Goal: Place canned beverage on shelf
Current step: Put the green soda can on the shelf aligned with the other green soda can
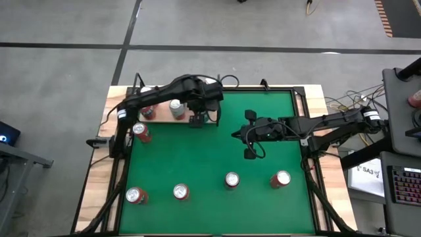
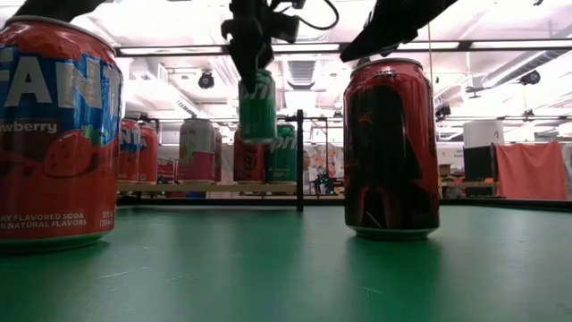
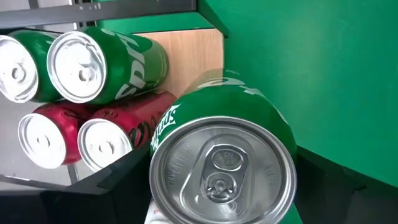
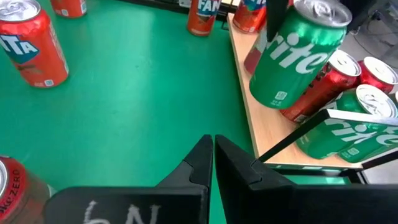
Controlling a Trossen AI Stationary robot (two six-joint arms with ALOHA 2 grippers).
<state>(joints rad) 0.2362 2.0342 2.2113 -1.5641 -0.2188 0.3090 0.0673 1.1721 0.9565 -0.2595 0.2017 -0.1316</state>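
A green Sprite can (image 2: 257, 105) hangs over the right end of the pale wood shelf (image 1: 161, 121), with my left gripper (image 1: 197, 118) shut on it from above. The left wrist view looks down on its silver top (image 3: 222, 168). Green and red cans (image 3: 81, 59) stand on the shelf behind thin black rods. My right gripper (image 1: 237, 135) is shut on nothing and hovers over the green felt mid-table, to the right of the shelf; its fingers (image 4: 202, 163) point toward the shelf's end. My left gripper pinches the Sprite can by its upper side wall (image 2: 259, 85) between its two fingers. The fingers point down from above. The can hangs nearly upright below them, clear of the shelf (image 2: 206, 186) and the felt.
Several cans stand on the felt: a red Fanta can (image 1: 140, 131) just in front of the shelf, and a row of others (image 1: 181, 191) near the front edge. A black frame (image 1: 299, 99) borders the felt.
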